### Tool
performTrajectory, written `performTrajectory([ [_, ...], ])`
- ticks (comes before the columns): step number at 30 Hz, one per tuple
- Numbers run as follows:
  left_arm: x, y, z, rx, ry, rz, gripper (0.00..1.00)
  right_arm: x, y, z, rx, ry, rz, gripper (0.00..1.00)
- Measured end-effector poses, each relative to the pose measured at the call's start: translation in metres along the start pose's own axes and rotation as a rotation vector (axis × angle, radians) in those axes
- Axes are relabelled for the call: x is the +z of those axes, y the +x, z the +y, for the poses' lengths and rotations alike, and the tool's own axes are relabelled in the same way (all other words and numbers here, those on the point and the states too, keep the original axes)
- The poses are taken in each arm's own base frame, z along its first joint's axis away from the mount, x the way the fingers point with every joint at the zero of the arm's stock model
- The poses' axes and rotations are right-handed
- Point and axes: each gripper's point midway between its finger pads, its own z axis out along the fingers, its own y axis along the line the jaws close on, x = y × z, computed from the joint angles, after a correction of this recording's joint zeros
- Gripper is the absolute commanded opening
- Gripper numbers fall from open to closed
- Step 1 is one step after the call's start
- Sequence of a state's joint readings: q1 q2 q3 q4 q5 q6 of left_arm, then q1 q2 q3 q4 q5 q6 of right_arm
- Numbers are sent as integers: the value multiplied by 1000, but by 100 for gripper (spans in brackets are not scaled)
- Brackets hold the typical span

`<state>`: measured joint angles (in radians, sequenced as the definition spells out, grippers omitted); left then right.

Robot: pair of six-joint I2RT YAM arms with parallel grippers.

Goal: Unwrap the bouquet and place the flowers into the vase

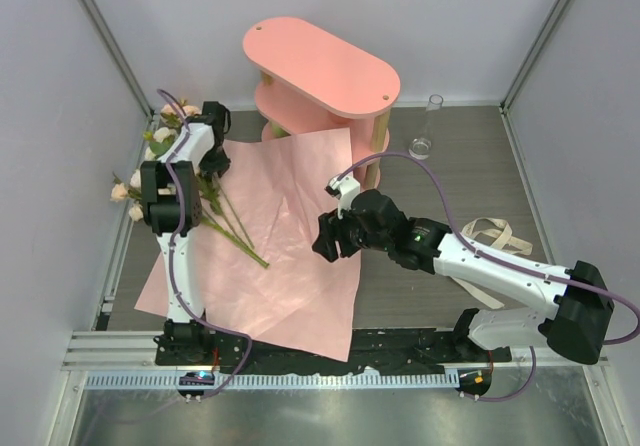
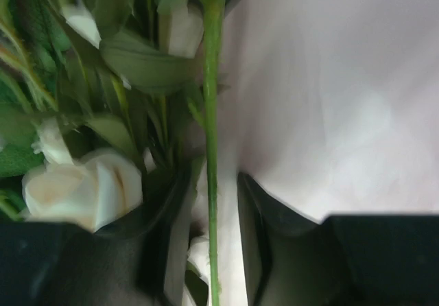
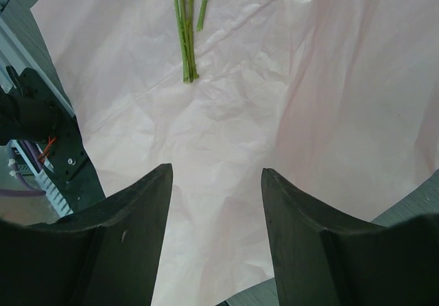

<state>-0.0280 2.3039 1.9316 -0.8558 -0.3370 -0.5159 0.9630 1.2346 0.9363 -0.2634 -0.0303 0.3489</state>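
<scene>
The bouquet lies unwrapped: its pink paper [image 1: 290, 246] is spread flat on the table. The flowers [image 1: 150, 151] lie along the paper's left edge, blooms to the far left and stems [image 1: 235, 231] running toward the middle. My left gripper [image 1: 210, 171] is down over the stems. In the left wrist view, the left gripper [image 2: 214, 179] has one green stem [image 2: 211, 100] between its jaws, with paper showing on the right side, beside a cream bloom [image 2: 82, 193]. My right gripper [image 1: 325, 238] hovers open and empty over the paper [image 3: 226, 114], near the stem ends [image 3: 185, 38]. The vase [image 1: 424, 126] stands at the back right.
A pink three-tier oval shelf [image 1: 320, 66] stands at the back centre, overlapping the paper's far corner. Cream ribbon [image 1: 490, 236] lies loose on the table by the right arm. White walls close in the left and right sides.
</scene>
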Motion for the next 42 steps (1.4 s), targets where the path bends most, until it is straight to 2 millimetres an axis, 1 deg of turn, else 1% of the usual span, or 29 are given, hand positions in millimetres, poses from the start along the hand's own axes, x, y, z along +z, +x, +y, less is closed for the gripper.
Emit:
performTrajectory([
  [1, 5, 9, 2, 4, -8, 20, 35, 0, 0, 0, 0, 0, 0, 60],
  [2, 4, 7, 1, 2, -7, 7, 34, 0, 0, 0, 0, 0, 0, 60],
  [6, 6, 7, 0, 4, 1, -2, 11, 0, 0, 0, 2, 0, 0, 60],
  [8, 6, 7, -2, 1, 7, -9, 7, 0, 0, 0, 2, 1, -1, 60],
  [9, 6, 7, -2, 1, 10, -13, 2, 0, 0, -1, 2, 3, 0, 61],
  [10, 4, 8, -1, 1, 14, -15, 0, 0, 0, -1, 3, 5, 1, 60],
  [12, -3, 14, 3, 3, 23, -8, 0, -2, 2, -2, 4, 10, 6, 60],
  [14, -20, 13, 6, -4, 48, -18, 0, -6, 0, -5, 3, 28, 1, 60],
  [15, -34, 10, 7, -12, 69, -33, 0, -8, -1, -6, 1, 37, -2, 60],
  [17, -68, 0, 10, -36, 121, -84, 0, -14, -5, -8, -4, 55, -11, 60],
  [19, -107, -11, 16, -65, 180, -153, 0, -22, -14, -9, -10, 70, -30, 60],
  [23, -211, -30, 33, -141, 355, -355, 0, -40, -43, -7, -13, 82, -94, 60],
  [25, -258, -31, 38, -169, 474, -450, 0, -51, -59, -3, -9, 75, -127, 61],
  [27, -302, -18, 42, -185, 626, -538, 0, -61, -74, 5, -5, 43, -155, 61],
  [29, -337, 6, 42, -177, 794, -602, 0, -69, -86, 16, 3, -8, -174, 63],
  [31, -367, 36, 42, -145, 956, -646, 0, -80, -102, 34, 10, -87, -194, 66],
  [33, -389, 62, 37, -84, 1096, -658, 0, -92, -118, 54, 14, -171, -214, 69],
  [34, -403, 74, 35, -46, 1167, -668, 0, -99, -129, 67, 11, -222, -226, 70],
  [35, -416, 86, 34, -5, 1233, -678, 0, -107, -144, 83, 4, -288, -244, 71],
  [37, -440, 105, 31, 67, 1348, -686, 0, -116, -164, 101, -7, -361, -266, 71],
  [38, -449, 115, 30, 100, 1395, -687, 0, -120, -177, 113, -17, -407, -275, 72],
  [40, -464, 130, 30, 155, 1472, -680, 0, -121, -199, 129, -36, -462, -295, 73],
  [42, -471, 141, 29, 190, 1522, -662, 0, -116, -210, 135, -42, -479, -300, 73],
])
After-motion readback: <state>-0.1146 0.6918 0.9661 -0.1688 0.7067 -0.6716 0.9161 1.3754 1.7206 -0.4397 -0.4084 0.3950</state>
